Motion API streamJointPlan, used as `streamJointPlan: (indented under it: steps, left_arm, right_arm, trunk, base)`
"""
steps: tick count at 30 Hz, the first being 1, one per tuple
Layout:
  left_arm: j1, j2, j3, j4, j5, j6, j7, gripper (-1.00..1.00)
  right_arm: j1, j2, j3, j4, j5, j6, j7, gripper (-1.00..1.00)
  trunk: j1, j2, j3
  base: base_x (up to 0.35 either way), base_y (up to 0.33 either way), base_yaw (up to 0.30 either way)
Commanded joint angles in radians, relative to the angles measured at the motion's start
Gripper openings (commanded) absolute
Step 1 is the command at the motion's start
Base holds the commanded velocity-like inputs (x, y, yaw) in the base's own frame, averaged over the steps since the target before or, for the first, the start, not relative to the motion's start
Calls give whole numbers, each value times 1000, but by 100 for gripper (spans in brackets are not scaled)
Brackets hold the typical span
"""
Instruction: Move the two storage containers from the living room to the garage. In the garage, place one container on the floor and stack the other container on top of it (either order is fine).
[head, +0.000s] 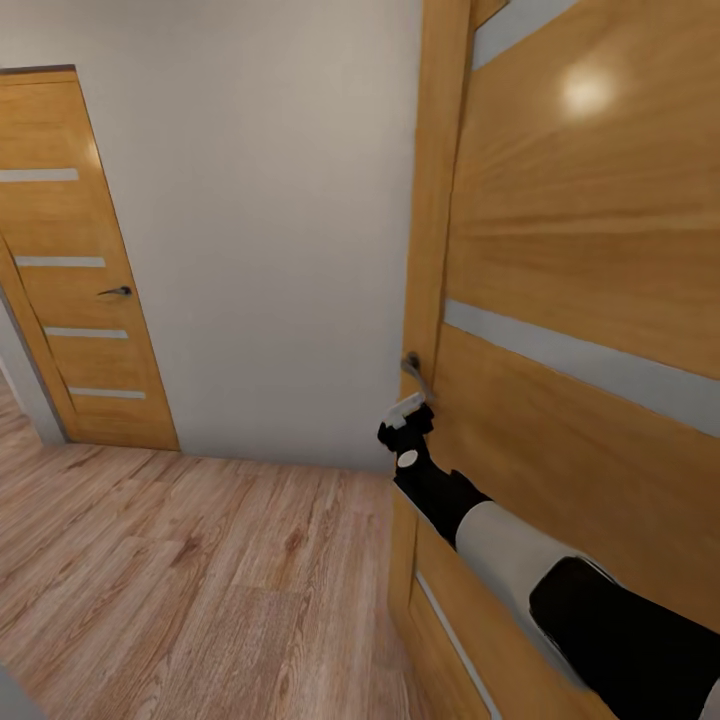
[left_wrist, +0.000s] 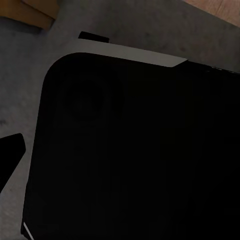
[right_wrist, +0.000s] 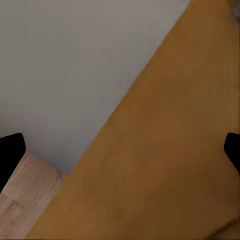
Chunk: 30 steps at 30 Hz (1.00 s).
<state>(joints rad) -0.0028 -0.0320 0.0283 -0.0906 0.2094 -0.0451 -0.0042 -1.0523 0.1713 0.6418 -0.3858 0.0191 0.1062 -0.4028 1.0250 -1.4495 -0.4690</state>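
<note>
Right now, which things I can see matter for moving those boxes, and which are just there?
Part of the job:
- right gripper, reaching at the door handle
- wooden door beside it

Just there:
- second wooden door, closed, at the left
- pale wall
- wood-plank flooring

We see our right arm (head: 500, 530) reaching up to a wooden door (head: 590, 300) close at the right, its end effector (head: 408, 415) just below the grey lever handle (head: 413, 370). The end effector is open. A pale wall (head: 270, 230) stands ahead, a second wooden door (head: 80, 270) at far left, and light wood-plank flooring (head: 200, 580) below.
</note>
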Motion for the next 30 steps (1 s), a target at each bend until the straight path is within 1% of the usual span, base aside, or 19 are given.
streamJointPlan:
  steps: [1, 2, 7, 8, 9, 10, 11, 12, 13, 14, 15, 16, 17, 18, 22, 24, 26, 27, 30]
  left_arm:
    - [0, 0, 2, 0, 5, -2, 0, 100]
    - [0, 0, 2, 0, 5, -2, 0, 100]
    - [0, 0, 2, 0, 4, -2, 0, 100]
    - [0, 0, 2, 0, 5, -2, 0, 100]
    - [0, 0, 2, 0, 4, -2, 0, 100]
    - [0, 0, 2, 0, 4, -2, 0, 100]
    - [0, 0, 2, 0, 4, -2, 0, 100]
    - [0, 0, 2, 0, 5, -2, 0, 100]
    - [0, 0, 2, 0, 4, -2, 0, 100]
    - [0, 0, 2, 0, 5, -2, 0, 100]
    - [0, 0, 2, 0, 5, -2, 0, 100]
    - [0, 0, 2, 0, 4, -2, 0, 100]
    - [0, 0, 2, 0, 5, -2, 0, 100]
    - [0, 0, 1, 0, 4, -2, 0, 100]
    - [0, 0, 1, 0, 4, -2, 0, 100]
    - [0, 0, 2, 0, 4, -2, 0, 100]
    - [0, 0, 2, 0, 4, -2, 0, 100]
    - [0, 0, 1, 0, 4, -2, 0, 100]
    - [0, 0, 2, 0, 5, -2, 0, 100]
  right_arm:
    - [-15, -1, 0, 18, 3, 8, -6, 100]
    - [-30, -2, -6, 36, 3, 7, -4, 100]
    - [-59, -6, -13, 61, 1, 6, -1, 100]
    - [-62, -15, -14, 65, 1, 6, -1, 100]
    - [-65, -33, -14, 75, 0, 6, 0, 100]
    - [-66, -39, -14, 78, 1, 5, 0, 100]
    - [-66, -52, -14, 84, 0, 4, 0, 100]
    - [-67, -81, -14, 89, 0, -5, 1, 100]
    - [-67, -91, -14, 90, 0, -8, 1, 100]
    - [-67, -110, -14, 92, 0, -13, 2, 100]
    - [-67, -119, -15, 92, 0, -15, 3, 100]
    - [-67, -146, -15, 93, -1, -18, 3, 100]
    - [-68, -178, -16, 94, -1, -20, 4, 100]
    - [-68, -192, -16, 94, -1, -21, 4, 100]
    - [-68, -227, -16, 94, 0, -22, 4, 100]
    - [-68, -250, -17, 94, 0, -22, 4, 100]
    - [-68, -260, -17, 94, 0, -22, 4, 100]
    - [-68, -277, -20, 94, 0, -21, 4, 100]
    - [-68, -297, -29, 94, 1, -21, 4, 100]
  trunk:
    - [0, -1, -1]
    - [0, -1, -1]
    - [0, -1, -1]
    - [0, -1, -1]
    - [0, -1, -1]
    - [0, -1, -1]
    - [0, -1, -1]
    - [0, -1, -1]
    - [0, -1, -1]
    - [0, -1, -1]
    - [0, -1, -1]
    - [0, -1, -1]
    - [0, -1, -1]
    - [0, -1, -1]
    - [0, -1, -1]
    - [0, -1, -1]
    - [0, -1, -1]
    - [0, -1, -1]
    - [0, -1, -1]
  base:
    - [0, 0, 0]
    - [0, 0, 0]
    - [0, 0, 0]
    - [0, 0, 0]
    - [0, 0, 0]
    - [0, 0, 0]
    - [0, 0, 0]
    - [0, 0, 0]
    - [0, 0, 0]
    - [0, 0, 0]
    - [0, 0, 0]
    - [0, 0, 0]
    - [0, 0, 0]
    - [0, 0, 0]
    - [0, 0, 0]
    - [0, 0, 0]
    - [0, 0, 0]
    - [0, 0, 0]
    - [0, 0, 0]
